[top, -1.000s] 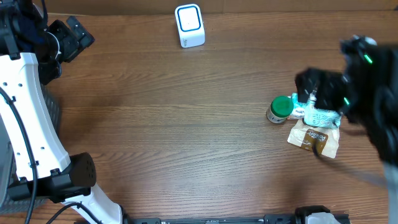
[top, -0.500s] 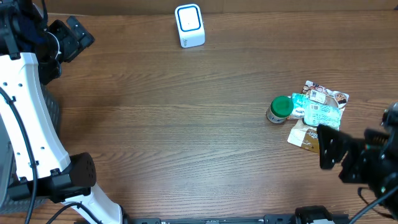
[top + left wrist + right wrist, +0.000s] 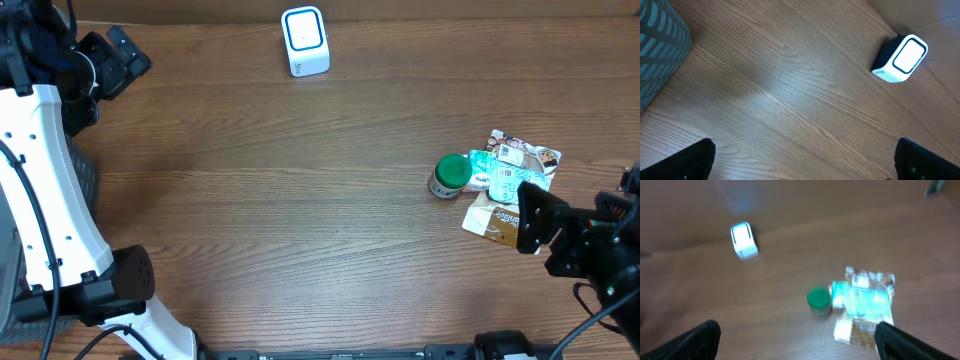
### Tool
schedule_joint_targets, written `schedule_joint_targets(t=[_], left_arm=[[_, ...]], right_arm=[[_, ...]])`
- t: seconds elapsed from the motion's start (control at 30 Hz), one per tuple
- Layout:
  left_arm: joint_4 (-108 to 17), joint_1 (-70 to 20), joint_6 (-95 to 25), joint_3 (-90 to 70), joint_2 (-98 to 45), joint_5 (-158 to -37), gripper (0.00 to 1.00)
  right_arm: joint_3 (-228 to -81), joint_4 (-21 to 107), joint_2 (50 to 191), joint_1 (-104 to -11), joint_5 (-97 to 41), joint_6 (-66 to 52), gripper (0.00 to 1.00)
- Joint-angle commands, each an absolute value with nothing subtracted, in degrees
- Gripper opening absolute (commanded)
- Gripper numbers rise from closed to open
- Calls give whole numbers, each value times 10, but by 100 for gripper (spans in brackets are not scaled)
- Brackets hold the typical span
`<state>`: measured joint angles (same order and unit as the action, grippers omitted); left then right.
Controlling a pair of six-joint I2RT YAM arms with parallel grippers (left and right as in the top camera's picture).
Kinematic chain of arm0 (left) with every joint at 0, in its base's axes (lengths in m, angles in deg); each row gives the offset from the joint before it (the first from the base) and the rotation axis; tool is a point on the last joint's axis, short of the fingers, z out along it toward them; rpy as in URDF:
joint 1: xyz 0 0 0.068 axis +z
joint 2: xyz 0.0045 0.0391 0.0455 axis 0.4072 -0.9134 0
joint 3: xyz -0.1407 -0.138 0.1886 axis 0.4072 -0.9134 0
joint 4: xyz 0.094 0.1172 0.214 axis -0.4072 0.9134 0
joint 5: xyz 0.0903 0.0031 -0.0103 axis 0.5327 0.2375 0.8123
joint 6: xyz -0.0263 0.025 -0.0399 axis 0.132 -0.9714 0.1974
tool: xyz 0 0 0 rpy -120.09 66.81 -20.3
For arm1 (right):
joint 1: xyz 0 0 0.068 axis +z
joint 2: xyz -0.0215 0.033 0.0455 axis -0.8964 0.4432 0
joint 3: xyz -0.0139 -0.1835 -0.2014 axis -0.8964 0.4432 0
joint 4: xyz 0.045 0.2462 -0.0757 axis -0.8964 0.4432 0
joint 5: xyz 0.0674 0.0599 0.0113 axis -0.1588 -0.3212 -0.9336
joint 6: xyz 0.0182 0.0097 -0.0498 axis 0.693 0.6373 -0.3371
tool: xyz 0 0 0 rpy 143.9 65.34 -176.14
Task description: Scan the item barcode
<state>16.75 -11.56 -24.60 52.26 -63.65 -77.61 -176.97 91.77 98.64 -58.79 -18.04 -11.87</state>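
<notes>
Spreading across every view is a dark brown worktop (image 3: 300, 200), matte, its long wood grain running from nine o'clock to three o'clock as seen from overhead, with a soft pale sheen in the left wrist view. Beyond its twelve o'clock edge runs a tan strip (image 3: 450, 8) (wall or board, I cannot tell which). A white scanner (image 3: 305, 40) with a blue-rimmed face stands at twelve o'clock, close to that edge.

The items lie in a small heap at three o'clock. A jar (image 3: 451, 173) with a green lid sits on the heap's nine o'clock side, touching a teal packet (image 3: 512, 180) that bears a white label. A printed packet (image 3: 527, 152) pokes out from under the teal one at its twelve o'clock side, and a brown packet (image 3: 490, 218) lies at its six o'clock side.

The right claw (image 3: 548, 238) hangs at four o'clock, overlapping a corner of the brown packet as seen from above, fingers wide apart and holding nothing. Its own camera, blurred, looks over both heap and scanner. The left claw (image 3: 112, 55) sits at ten o'clock, well apart from the items, fingers likewise spread over bare wood. A grey ribbed thing (image 3: 660, 50) fills the ten o'clock corner of the left wrist view.
</notes>
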Motion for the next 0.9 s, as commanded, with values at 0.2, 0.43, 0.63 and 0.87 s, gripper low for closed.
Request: schedule_joint_targets(t=[0.2,0.43,0.63,0.87], left_arm=[[169,-117,-253,527,-638,-771,100],[169,-117,-253,527,-638,-771,100],[169,-117,-253,527,-638,-771,99],[169,-117,-253,527,-638,-771,100]], right_arm=[[-1467,623,820,-590,-173,-114,100],[-1199,377,703,-589,-180,-114,100],[-1011,171,625,-589,-183,-114,100],[-896,107,553,-589,-190,-114,100]])
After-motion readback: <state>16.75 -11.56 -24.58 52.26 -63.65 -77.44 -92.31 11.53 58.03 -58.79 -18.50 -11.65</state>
